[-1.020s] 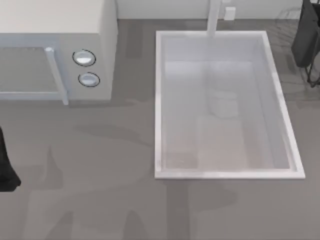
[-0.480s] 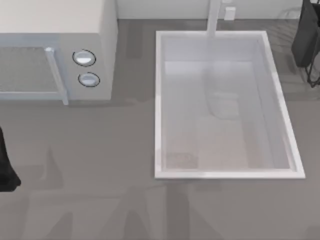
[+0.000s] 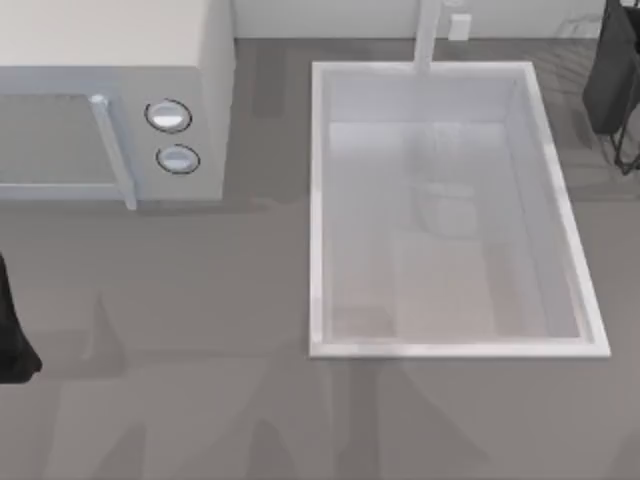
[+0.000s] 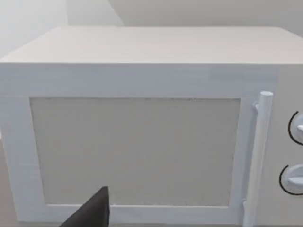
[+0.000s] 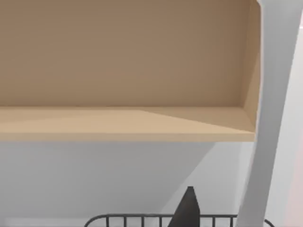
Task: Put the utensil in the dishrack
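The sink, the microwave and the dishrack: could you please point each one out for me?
sink [image 3: 318, 200], top view, on its left rim.
microwave [image 4: 142, 80], left wrist view, on its front above the door.
dishrack [image 5: 142, 218], right wrist view, on its top wire.

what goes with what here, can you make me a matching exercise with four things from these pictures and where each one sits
Things:
1. white box-shaped microwave
2. large white rectangular sink basin
3. black wire dishrack
4. tan wooden shelf

Places:
A. top view's far right edge
B. on the wall above the rack's wire rim, right wrist view
C. top view's upper left
D. right of the microwave, set into the grey counter

Pairs: 1-C, 2-D, 3-A, 4-B
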Robot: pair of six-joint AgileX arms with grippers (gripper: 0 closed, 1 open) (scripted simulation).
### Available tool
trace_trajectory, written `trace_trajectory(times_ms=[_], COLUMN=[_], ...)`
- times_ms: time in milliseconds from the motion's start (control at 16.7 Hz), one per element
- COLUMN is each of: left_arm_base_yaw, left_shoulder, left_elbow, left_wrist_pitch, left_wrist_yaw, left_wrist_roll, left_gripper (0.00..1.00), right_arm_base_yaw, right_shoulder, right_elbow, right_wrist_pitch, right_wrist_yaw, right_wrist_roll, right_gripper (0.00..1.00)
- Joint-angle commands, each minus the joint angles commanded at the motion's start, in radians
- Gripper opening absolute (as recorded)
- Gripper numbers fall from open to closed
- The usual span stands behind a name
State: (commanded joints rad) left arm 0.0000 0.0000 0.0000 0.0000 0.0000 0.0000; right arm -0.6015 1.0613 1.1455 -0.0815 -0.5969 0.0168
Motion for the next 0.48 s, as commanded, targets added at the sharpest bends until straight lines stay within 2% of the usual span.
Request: trace_trajectory(times_ms=[180, 480], left_arm_base_yaw=[0.000, 0.000], left_shoulder=[0.000, 0.000], left_elbow=[0.000, 0.000], left_wrist_pitch=[0.000, 0.000], left_wrist_yaw=[0.000, 0.000], left_wrist_roll=[0.000, 0.000], left_gripper=[1.00, 1.00], right_arm_base_yaw=[0.050, 0.160], right_shoulder=[0.149, 0.465], right_elbow=[-0.017, -0.081], right_wrist_pitch=[0.159, 0.560], right_wrist_yaw=[0.050, 0.179], right_wrist_roll=[0.000, -0.002], right_gripper=[0.00, 0.00])
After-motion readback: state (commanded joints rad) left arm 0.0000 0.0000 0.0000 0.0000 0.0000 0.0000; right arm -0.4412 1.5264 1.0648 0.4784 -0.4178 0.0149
